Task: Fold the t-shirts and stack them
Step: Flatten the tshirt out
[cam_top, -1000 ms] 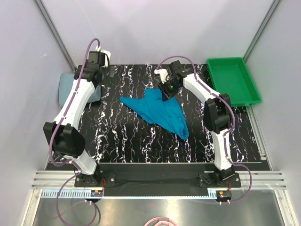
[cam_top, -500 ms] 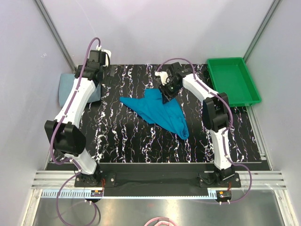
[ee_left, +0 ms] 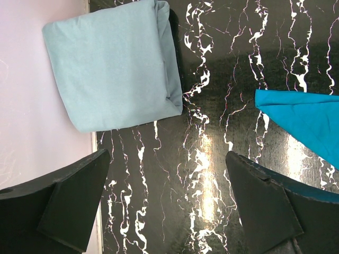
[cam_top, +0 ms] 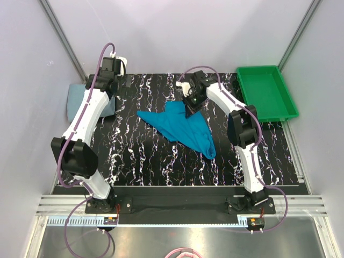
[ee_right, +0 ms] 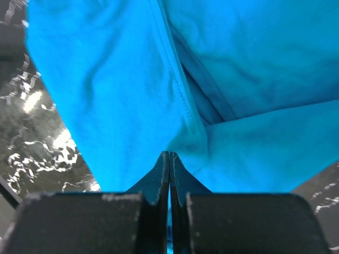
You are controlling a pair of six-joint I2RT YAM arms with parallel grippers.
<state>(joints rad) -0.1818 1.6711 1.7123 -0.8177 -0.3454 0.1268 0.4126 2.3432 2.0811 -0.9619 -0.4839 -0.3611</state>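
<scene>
**Top external view: right gripper shut above teal shirt, left gripper open over mat**

You see the teal-blue t-shirt [cam_top: 180,126] lying crumpled and unfolded near the middle of the black marbled mat [cam_top: 134,156]. Its far edge sits under the right gripper [ee_right: 169,154]. On the right wrist view the two fingers are pressed together, with nothing caught between them.

The grey-blue t-shirt [ee_left: 114,63] lies folded into a neat rectangle at the mat's far left corner, partly off the mat's edge. It is well apart from the teal one.

The left gripper [ee_left: 168,159] hangs above bare mat between the two shirts, its jaws spread wide and touching nothing.

The green tray [cam_top: 266,91] sits at the far right.
</scene>
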